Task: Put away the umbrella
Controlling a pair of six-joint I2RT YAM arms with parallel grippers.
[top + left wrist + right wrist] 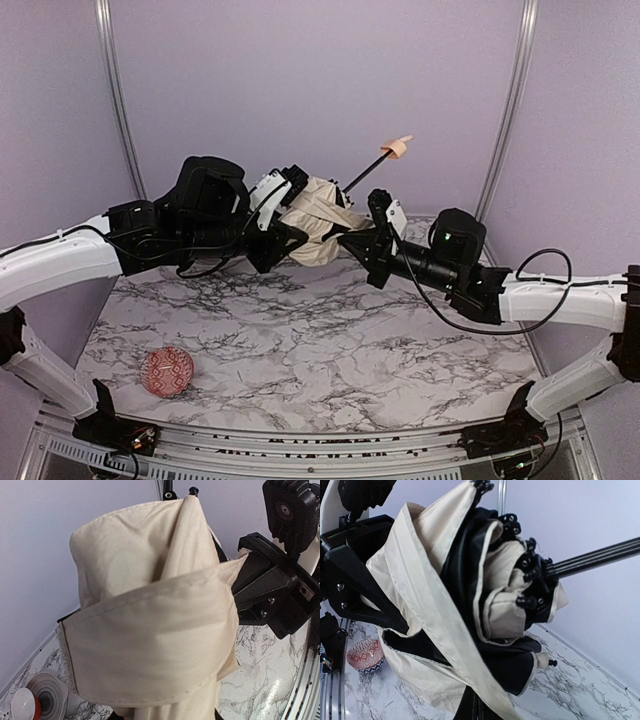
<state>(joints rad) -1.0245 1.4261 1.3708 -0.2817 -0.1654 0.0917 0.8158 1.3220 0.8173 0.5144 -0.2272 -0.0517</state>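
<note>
Cream fabric of the umbrella fills your left wrist view right above the jaws, so you cannot see them there. From above, the left gripper is closed partway around the bunched canopy and carries it. Facing it across the bundle, the right gripper has its jaws shut tight. In its wrist view a cream band and a dark fold run down into them, so it appears to pinch only a thin bit of cloth. That is your weak point: a pull on so little fabric could slip free, or drag one panel out and let the loose wrap unfurl. Just beyond the right jaws the rib tips sit exposed and could snag the cloth if you twist. Farther out, the shaft runs up and away from both grippers to the handle, and that long lever could tip the bundle within the left grip. Both grippers hang well above the table, so a lost umbrella would drop onto it. Your red bowl lies far below the left jaws, toward the near edge.
</note>
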